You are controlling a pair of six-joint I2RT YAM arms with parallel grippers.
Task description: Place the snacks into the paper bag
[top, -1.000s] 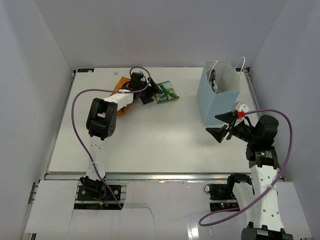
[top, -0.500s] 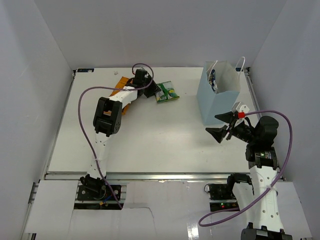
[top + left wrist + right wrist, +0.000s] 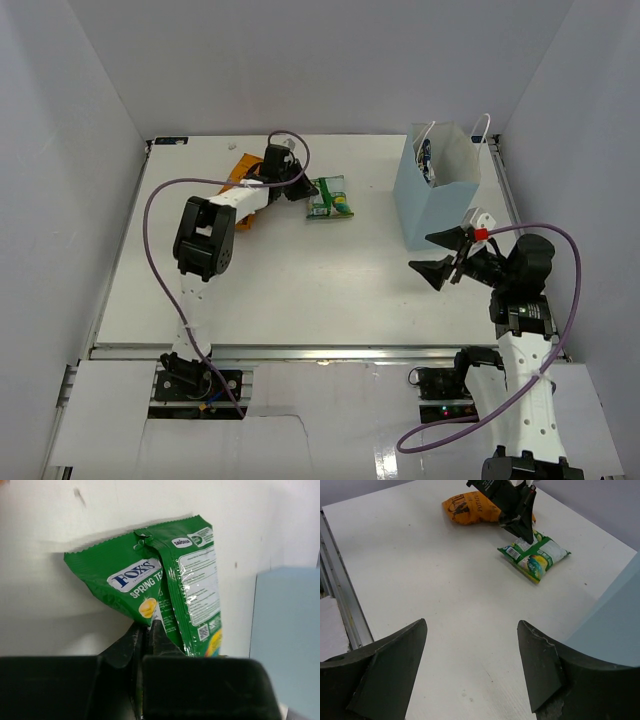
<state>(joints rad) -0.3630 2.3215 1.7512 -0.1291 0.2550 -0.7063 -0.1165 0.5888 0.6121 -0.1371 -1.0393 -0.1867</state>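
Observation:
The green snack packet [image 3: 330, 197] lies at the back of the table [image 3: 300, 270], one corner lifted in the left wrist view. My left gripper [image 3: 303, 187] is shut on the green packet's [image 3: 150, 580] left edge, the jaws [image 3: 150, 630] pinched together on the foil. An orange chip bag [image 3: 241, 168] lies just left of it, partly under the arm. The light-blue paper bag [image 3: 438, 195] stands upright at the back right, with a blue-and-white packet [image 3: 426, 155] showing inside. My right gripper [image 3: 422, 252] hovers open and empty in front of the bag.
White walls close in the table on three sides. A metal rail [image 3: 300, 352] runs along the near edge. In the right wrist view the open gripper [image 3: 471, 625] looks over bare table toward the green packet [image 3: 535, 557], the orange bag [image 3: 470, 507] and the paper bag [image 3: 620, 625].
My left gripper has closed on the green packet's edge, and the packet has turned and shifted slightly toward the front. The right arm has barely moved.

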